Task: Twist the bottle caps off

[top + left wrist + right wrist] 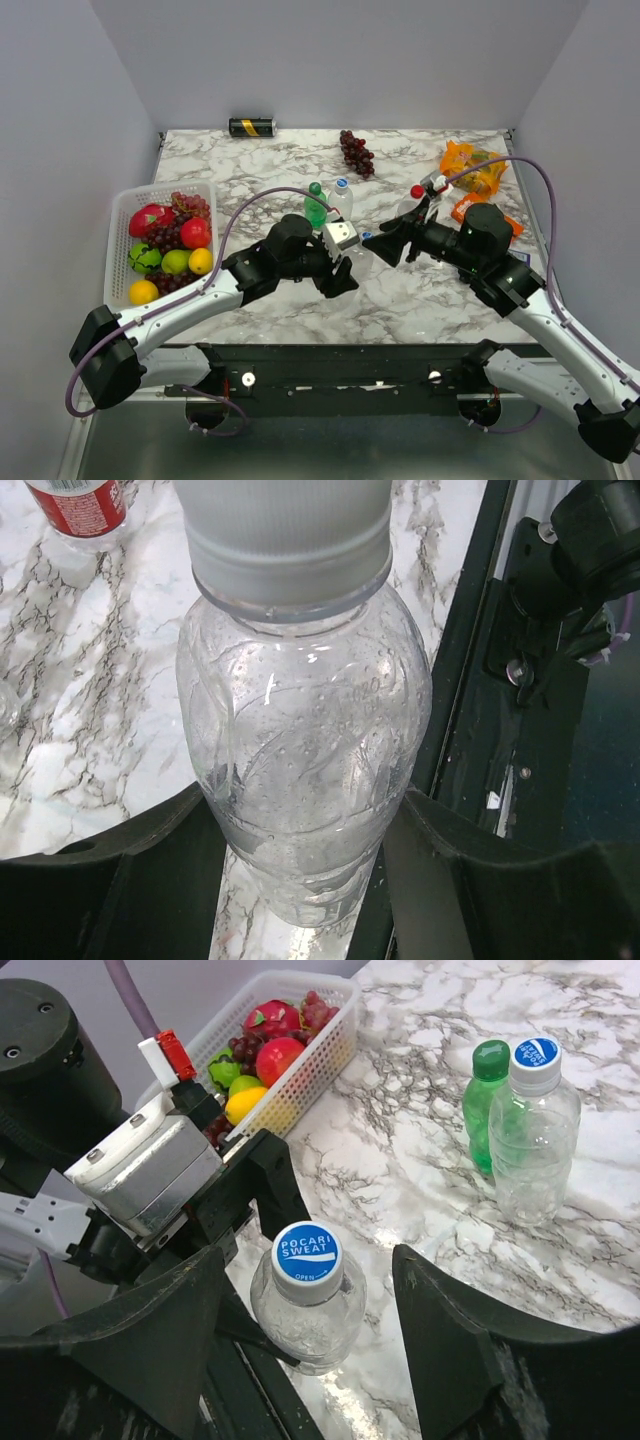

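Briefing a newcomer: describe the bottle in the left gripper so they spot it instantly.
Over the marble table, find the left gripper near the centre. It clamps a clear, blue-capped bottle; the similar one stands free beside the green bottle.

The left arm and right arm are black-jointed with white links, each trailing a purple cable.

A robot lab booth. Plain grey walls box in a marble-print worktop with robot arms bolted on.
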`<act>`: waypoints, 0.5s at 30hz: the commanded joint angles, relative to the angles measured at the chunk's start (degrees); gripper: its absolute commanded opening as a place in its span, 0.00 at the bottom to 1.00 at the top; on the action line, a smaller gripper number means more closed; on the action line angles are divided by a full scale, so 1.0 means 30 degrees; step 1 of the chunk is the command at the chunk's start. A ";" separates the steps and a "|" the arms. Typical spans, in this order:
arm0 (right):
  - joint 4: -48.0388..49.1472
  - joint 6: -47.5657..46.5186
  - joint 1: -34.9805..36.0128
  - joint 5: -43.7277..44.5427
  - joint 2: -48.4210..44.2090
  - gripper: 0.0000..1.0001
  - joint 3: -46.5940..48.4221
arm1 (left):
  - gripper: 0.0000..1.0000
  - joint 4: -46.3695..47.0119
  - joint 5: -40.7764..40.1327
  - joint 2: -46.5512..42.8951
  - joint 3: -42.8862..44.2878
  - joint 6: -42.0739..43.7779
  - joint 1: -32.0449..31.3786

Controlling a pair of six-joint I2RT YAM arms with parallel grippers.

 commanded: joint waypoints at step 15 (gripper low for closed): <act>0.1768 0.1142 0.0535 -0.0201 0.1678 0.61 -0.0296 | 0.36 0.0276 -0.1134 0.0051 0.0383 0.0069 -0.0056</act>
